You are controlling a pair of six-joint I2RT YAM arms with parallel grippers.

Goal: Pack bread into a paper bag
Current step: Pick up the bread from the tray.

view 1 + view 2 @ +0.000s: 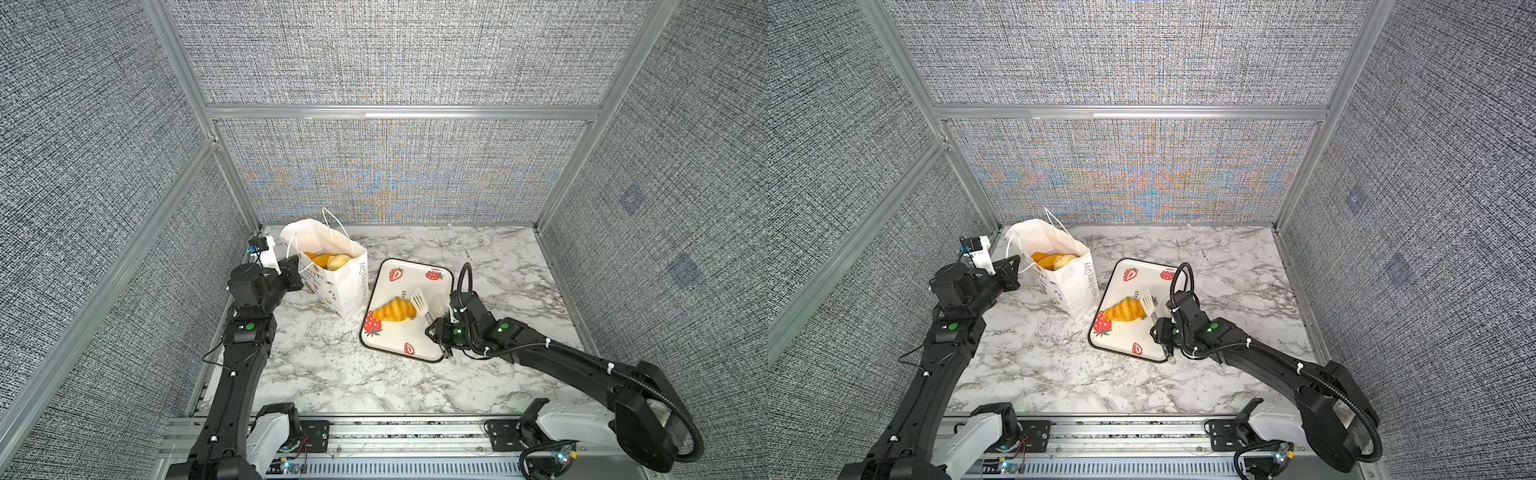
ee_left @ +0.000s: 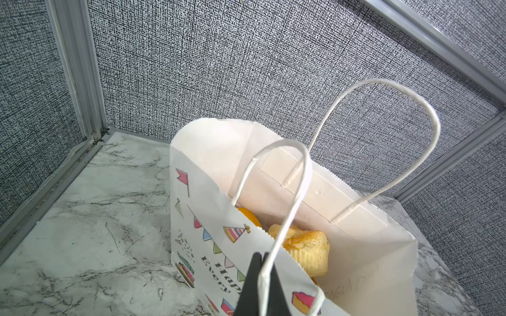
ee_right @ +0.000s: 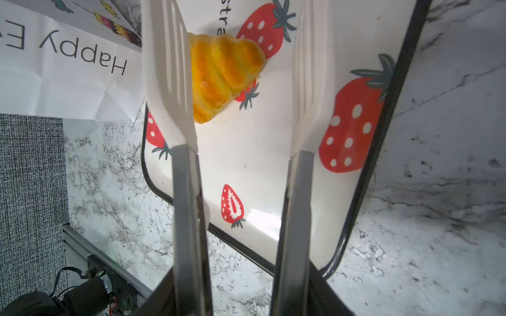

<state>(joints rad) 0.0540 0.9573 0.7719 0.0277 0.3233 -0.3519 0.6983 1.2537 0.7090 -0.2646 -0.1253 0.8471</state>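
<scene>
One croissant [image 1: 394, 309] is lying alone on the tray [image 1: 399, 336], by the edge nearest the bag [image 1: 345, 286]. The tongs [image 1: 419, 301] are hanging spread and off-centre over it, with the right gripper [image 1: 434, 326] clamping their metal arms. The bag is standing near the worktop's [image 1: 332, 374] far left corner, holding several pieces of bread [image 1: 328, 261], the left gripper [image 2: 261, 262] pinching shut on one cord handle [image 2: 290, 197]. Likely trouble: blades closing off-centre and squirting the glossy croissant away, or it snagging the bag's rim.

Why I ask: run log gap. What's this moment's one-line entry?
left gripper: shut on paper bag handle | right gripper: holds tongs, open near croissant on tray | bread in bag
</scene>
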